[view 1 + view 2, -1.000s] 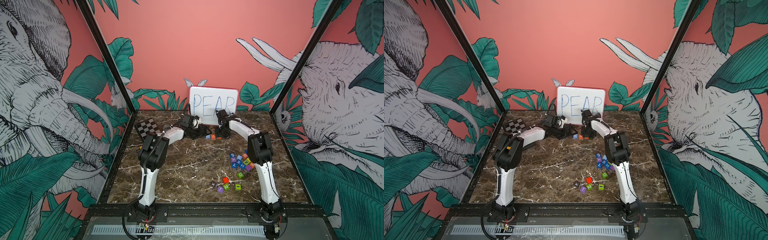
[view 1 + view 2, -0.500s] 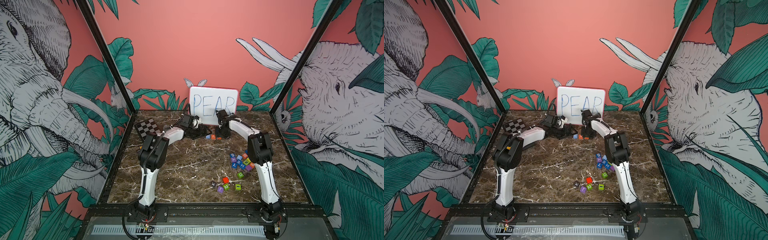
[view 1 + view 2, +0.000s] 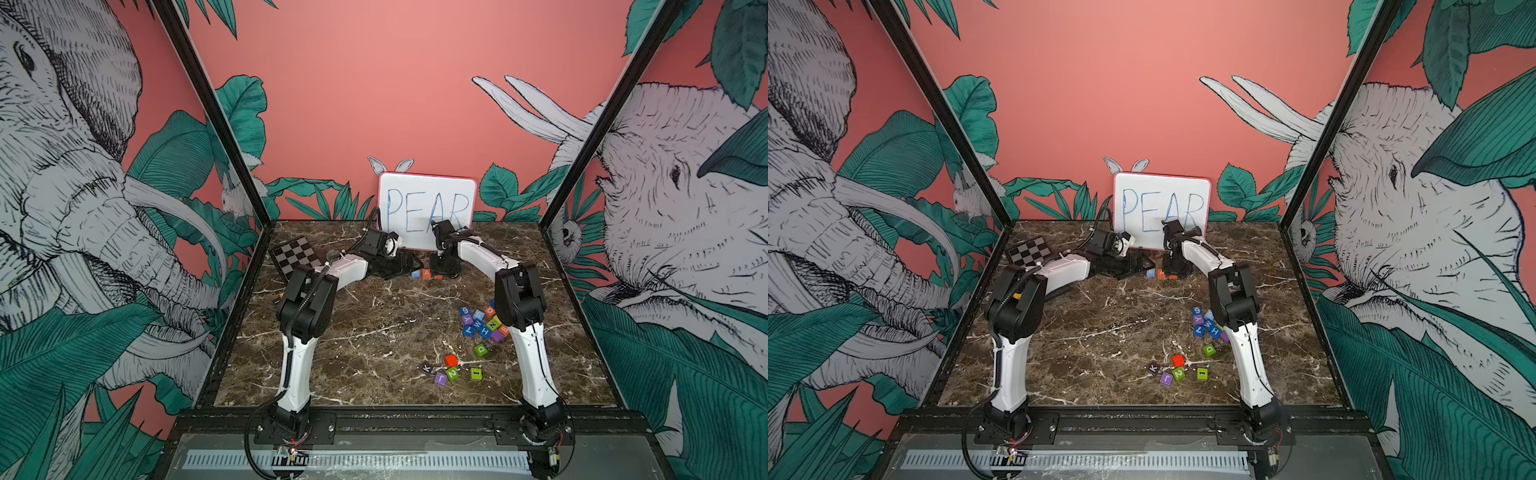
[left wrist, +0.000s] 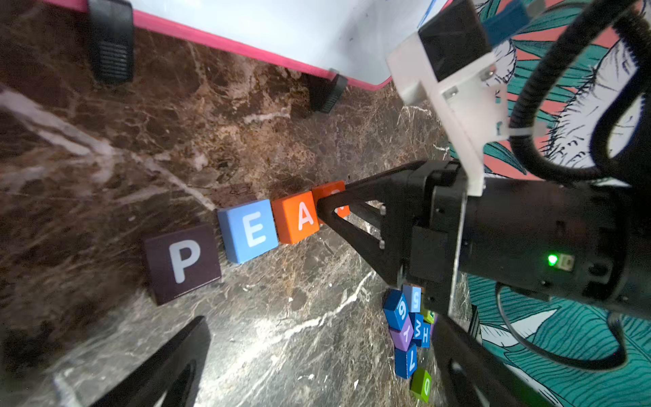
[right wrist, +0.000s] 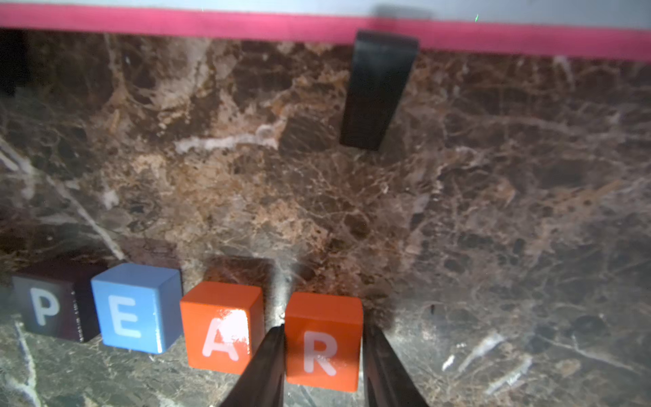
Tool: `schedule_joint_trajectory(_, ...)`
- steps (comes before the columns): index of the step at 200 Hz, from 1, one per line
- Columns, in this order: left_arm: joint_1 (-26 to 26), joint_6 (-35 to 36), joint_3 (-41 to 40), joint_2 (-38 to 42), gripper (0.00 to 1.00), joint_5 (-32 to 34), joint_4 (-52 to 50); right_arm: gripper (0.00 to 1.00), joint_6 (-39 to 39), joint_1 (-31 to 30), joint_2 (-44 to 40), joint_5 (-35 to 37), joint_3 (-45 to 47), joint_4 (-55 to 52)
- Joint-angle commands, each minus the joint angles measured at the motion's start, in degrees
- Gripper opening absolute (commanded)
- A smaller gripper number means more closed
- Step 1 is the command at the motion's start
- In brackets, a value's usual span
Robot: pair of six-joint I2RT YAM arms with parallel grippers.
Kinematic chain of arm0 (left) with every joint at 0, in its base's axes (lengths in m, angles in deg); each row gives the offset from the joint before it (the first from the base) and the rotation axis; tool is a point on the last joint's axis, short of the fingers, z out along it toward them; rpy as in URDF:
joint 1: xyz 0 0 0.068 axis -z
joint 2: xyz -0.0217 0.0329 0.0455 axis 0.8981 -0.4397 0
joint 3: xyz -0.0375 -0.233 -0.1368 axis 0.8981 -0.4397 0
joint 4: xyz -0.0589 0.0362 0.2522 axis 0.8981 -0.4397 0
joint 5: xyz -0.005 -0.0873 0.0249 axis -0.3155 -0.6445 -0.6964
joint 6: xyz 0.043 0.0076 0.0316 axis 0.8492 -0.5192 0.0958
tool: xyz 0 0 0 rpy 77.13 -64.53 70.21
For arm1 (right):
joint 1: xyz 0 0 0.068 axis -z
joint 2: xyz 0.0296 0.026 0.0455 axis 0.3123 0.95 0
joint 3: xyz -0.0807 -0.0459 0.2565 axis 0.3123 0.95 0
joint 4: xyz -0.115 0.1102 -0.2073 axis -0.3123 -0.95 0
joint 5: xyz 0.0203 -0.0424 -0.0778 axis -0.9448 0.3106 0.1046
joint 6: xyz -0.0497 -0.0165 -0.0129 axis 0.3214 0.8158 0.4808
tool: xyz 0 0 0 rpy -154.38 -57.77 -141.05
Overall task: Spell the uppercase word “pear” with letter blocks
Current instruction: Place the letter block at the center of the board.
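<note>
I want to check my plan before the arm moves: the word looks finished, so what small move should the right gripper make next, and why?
Probably open the right gripper wider, then lift straight up. The R block already sits last in the row after the A block, with fingers close on both sides; a sideways retreat could push it.

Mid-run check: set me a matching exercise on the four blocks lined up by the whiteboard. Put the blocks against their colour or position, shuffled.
Blocks:
1. P block
2. E block
3. A block
4. R block

Descriptions:
a. orange, straddled by the right tool
b. light blue
c. dark brown-black, at one end of the row
d. orange, between two neighbours

Pairs: 1-c, 2-b, 3-d, 4-a
</note>
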Motion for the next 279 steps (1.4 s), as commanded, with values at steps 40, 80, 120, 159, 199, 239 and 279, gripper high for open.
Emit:
schedule_joint_trajectory(40,-0.3,0.2,-1.1,4.6,0.99,-0.6,1.0,0.35,-1.0,-0.4,0.8,1.0,-2.0,-1.4)
schedule_joint_trajectory(80,-0.3,0.2,-1.1,4.7,0.99,-0.6,1.2,0.35,-1.3,-0.3,0.9,0.8,-2.1,-1.3)
schedule_joint_trajectory(120,-0.4,0.3,-1.2,4.7,0.99,-0.6,1.1,0.35,-1.6,-0.4,1.1,0.8,-2.5,-1.3)
schedule_joint_trajectory(159,-0.4,0.3,-1.4,4.9,0.99,-0.6,1.2,0.35,-2.1,-0.3,1.3,0.8,-2.7,-1.3)
schedule_joint_trajectory(199,-0.3,0.4,-1.7,5.1,0.99,-0.6,1.2,0.35,-2.0,-0.4,1.3,0.9,-2.6,-1.5)
schedule_joint_trajectory(239,-0.4,0.3,-1.8,5.2,0.99,-0.7,1.4,0.35,-2.4,-0.3,1.4,0.9,-2.3,-1.3)
schedule_joint_trajectory(279,-0.4,0.3,-1.9,5.5,0.99,-0.6,1.5,0.36,-2.6,-0.3,1.5,0.9,-2.4,-1.3)
